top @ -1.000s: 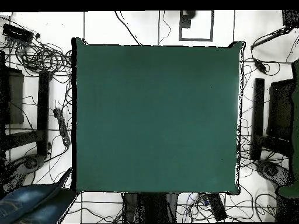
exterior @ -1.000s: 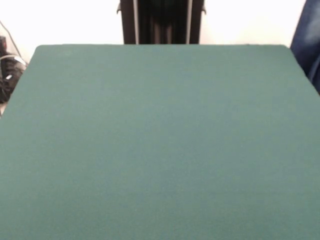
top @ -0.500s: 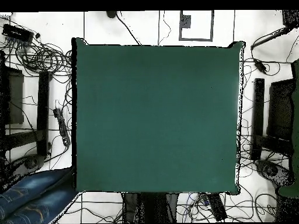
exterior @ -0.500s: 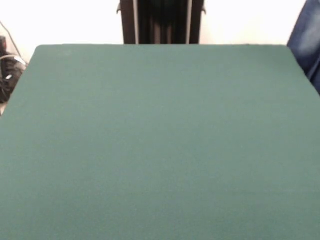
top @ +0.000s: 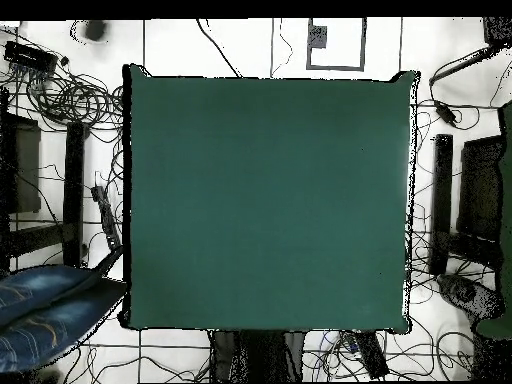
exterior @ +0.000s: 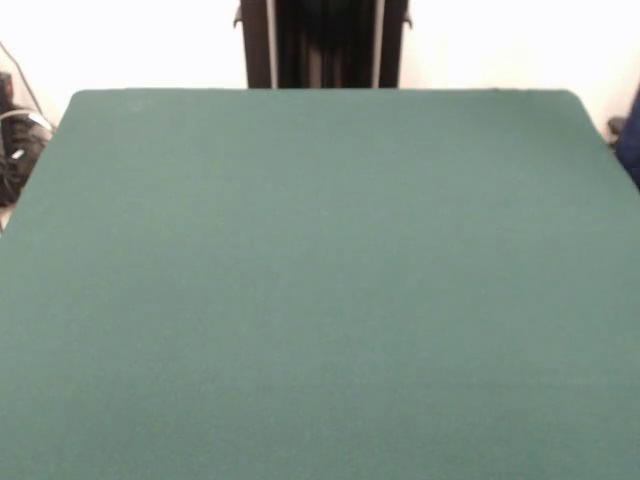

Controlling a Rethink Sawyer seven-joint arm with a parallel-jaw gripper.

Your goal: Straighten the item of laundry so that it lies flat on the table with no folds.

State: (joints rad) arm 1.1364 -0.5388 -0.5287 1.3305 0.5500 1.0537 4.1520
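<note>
The dark green table [exterior: 320,280] fills the front view and lies bare; it also shows in the overhead view [top: 268,200], with nothing on its top. The item of laundry is out of view in both views. The gripper and the arm do not show in either view. Only the robot's dark pedestal [exterior: 322,42] stands at the table's far side in the front view, and it shows at the bottom edge of the table in the overhead view [top: 258,355].
A person's legs in blue denim [top: 45,312] are on the floor beside the table's lower left corner in the overhead view, and a sliver shows at the front view's right edge [exterior: 632,145]. Cables and stands [top: 70,190] lie around the table.
The person's denim legs have moved up along the table's left side in the overhead view and have nearly left the front view at the right edge. The table top is unchanged.
</note>
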